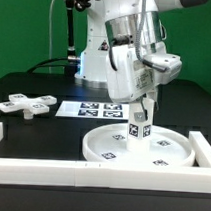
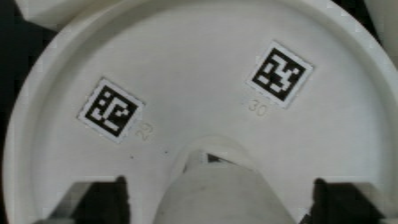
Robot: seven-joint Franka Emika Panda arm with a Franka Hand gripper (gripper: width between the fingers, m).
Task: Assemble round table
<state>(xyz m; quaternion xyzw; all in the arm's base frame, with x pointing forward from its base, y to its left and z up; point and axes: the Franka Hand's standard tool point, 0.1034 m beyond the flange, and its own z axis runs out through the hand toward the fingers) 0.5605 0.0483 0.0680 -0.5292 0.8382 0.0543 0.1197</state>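
The round disc (image 1: 141, 147) lies flat on the table at the exterior view's right. The short cylindrical leg (image 1: 140, 123) stands upright on its middle. My gripper (image 1: 140, 103) is around the leg's top. In the wrist view the leg (image 2: 222, 195) sits between my dark fingers (image 2: 103, 202), with a thin gap showing on each side, so the jaws look slightly open around it. The disc (image 2: 196, 60) fills that view, with two tags on it. The cross-shaped base (image 1: 26, 104) lies loose at the exterior view's left.
The marker board (image 1: 90, 110) lies behind the disc, near the robot's foot. White border rails run along the front (image 1: 50, 169) and the exterior view's right (image 1: 203, 149), close to the disc's rim.
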